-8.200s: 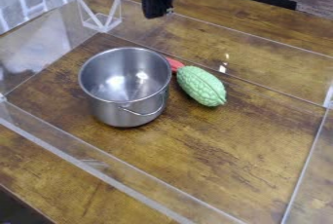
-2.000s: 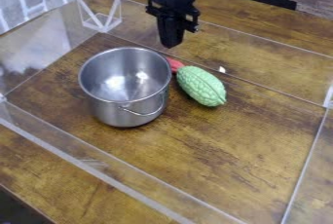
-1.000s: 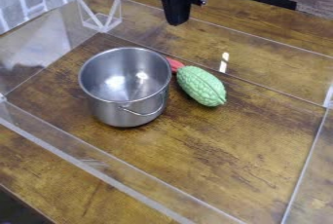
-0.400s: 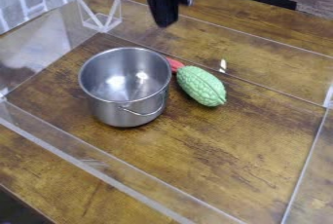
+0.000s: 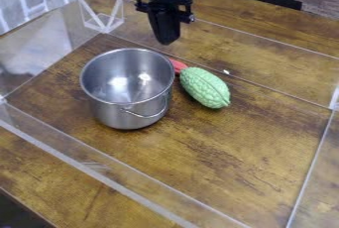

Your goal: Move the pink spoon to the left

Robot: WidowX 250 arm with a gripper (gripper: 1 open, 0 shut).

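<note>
Only a small reddish tip of the pink spoon [image 5: 177, 65] shows, wedged between the steel pot [image 5: 127, 86] and the bumpy green vegetable [image 5: 204, 86]; the rest is hidden. My black gripper [image 5: 166, 36] hangs above and slightly behind that tip, pointing almost straight down. Its fingers are shut with nothing between them. It stands clear of the spoon, over the pot's far rim.
Clear acrylic walls [image 5: 54, 24] box in the wooden table top [image 5: 239, 153]. A thin white streak [image 5: 223, 70] lies just right of the vegetable. Bare wood stretches in front and to the right of the pot.
The gripper has come toward the pot and a little lower from the back of the table. Pot, vegetable and spoon tip have not moved.
</note>
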